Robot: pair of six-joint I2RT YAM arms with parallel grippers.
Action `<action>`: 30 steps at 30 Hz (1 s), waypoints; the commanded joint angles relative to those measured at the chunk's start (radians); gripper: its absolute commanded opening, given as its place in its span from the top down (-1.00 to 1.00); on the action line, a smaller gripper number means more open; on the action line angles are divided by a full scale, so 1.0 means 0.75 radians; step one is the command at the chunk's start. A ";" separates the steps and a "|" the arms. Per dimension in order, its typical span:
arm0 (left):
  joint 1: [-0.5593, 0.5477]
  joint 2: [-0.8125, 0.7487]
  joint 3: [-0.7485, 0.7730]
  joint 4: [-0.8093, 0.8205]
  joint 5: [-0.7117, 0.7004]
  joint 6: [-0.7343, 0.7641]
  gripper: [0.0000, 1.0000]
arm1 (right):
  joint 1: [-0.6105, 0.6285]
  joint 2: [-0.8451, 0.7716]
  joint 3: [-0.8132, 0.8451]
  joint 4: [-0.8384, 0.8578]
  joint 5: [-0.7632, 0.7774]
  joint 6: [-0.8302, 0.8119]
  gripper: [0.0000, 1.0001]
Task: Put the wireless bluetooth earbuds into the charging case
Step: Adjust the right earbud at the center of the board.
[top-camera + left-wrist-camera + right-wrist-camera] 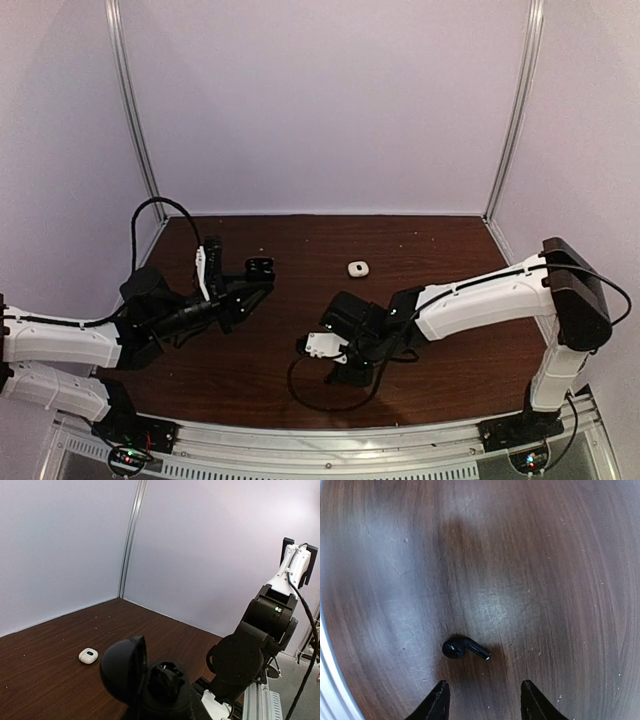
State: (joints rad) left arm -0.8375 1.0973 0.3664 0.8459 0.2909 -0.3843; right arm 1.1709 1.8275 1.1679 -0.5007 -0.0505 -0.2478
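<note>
Near the front of the counter (545, 555), the right end effector (482, 702) hovered with fingers spread over a black earbud (465, 649), evidently lining up a pickup. The left end effector (248, 288) pinched the black charging case (125, 667), lid open, presumably presenting it for insertion.

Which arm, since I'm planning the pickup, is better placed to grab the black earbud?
Right: its open fingers hang just above the black earbud; the left arm holds the open black case.
</note>
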 commanded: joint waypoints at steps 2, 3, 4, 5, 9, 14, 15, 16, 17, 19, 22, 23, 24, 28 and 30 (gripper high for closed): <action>0.012 -0.013 -0.018 0.088 -0.022 -0.005 0.86 | 0.011 -0.177 -0.110 0.185 -0.059 0.471 0.04; 0.012 -0.013 -0.020 0.091 -0.022 -0.005 0.86 | 0.012 -0.199 -0.132 0.219 -0.074 0.531 0.04; 0.014 -0.013 -0.020 0.094 -0.024 -0.006 0.86 | 0.016 -0.214 -0.148 0.252 -0.084 0.589 0.04; 0.015 -0.011 -0.020 0.099 -0.026 -0.008 0.86 | 0.022 -0.222 -0.163 0.276 -0.084 0.630 0.05; 0.016 -0.002 -0.018 0.115 -0.018 -0.011 0.86 | 0.052 -0.202 -0.176 0.321 -0.052 0.654 0.04; 0.017 -0.005 -0.014 0.106 -0.005 -0.009 0.86 | 0.065 -0.162 -0.137 0.254 -0.035 0.418 -0.02; 0.018 -0.010 -0.016 0.106 -0.003 -0.007 0.86 | 0.065 -0.153 -0.122 0.225 -0.020 0.365 -0.02; 0.018 -0.014 -0.016 0.105 -0.006 -0.007 0.86 | 0.065 -0.141 -0.107 0.195 -0.012 0.307 -0.03; 0.018 -0.016 -0.018 0.102 -0.006 -0.007 0.86 | 0.065 -0.128 -0.093 0.170 -0.005 0.252 -0.04; 0.018 -0.021 -0.023 0.104 -0.008 -0.007 0.86 | 0.063 -0.090 -0.065 0.119 -0.005 0.176 -0.04; 0.018 -0.022 -0.024 0.109 -0.008 -0.008 0.86 | 0.063 -0.031 -0.021 0.083 -0.015 0.092 -0.05; 0.018 -0.021 -0.024 0.110 -0.009 -0.009 0.86 | 0.063 -0.015 -0.007 0.076 -0.016 0.075 -0.05; 0.018 -0.021 -0.024 0.111 -0.008 -0.009 0.86 | 0.061 0.002 0.006 0.073 -0.018 0.061 -0.05; 0.019 -0.028 -0.020 0.105 -0.004 0.000 0.86 | 0.043 0.033 0.044 0.065 -0.019 0.019 -0.05; 0.018 -0.033 -0.021 0.100 -0.003 0.005 0.86 | 0.030 0.059 0.069 0.044 -0.017 -0.004 -0.05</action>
State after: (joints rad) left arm -0.8318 1.0946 0.3645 0.8669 0.2871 -0.3847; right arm 1.2110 1.8462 1.1660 -0.4316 -0.0784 -0.1841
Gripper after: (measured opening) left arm 0.219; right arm 0.525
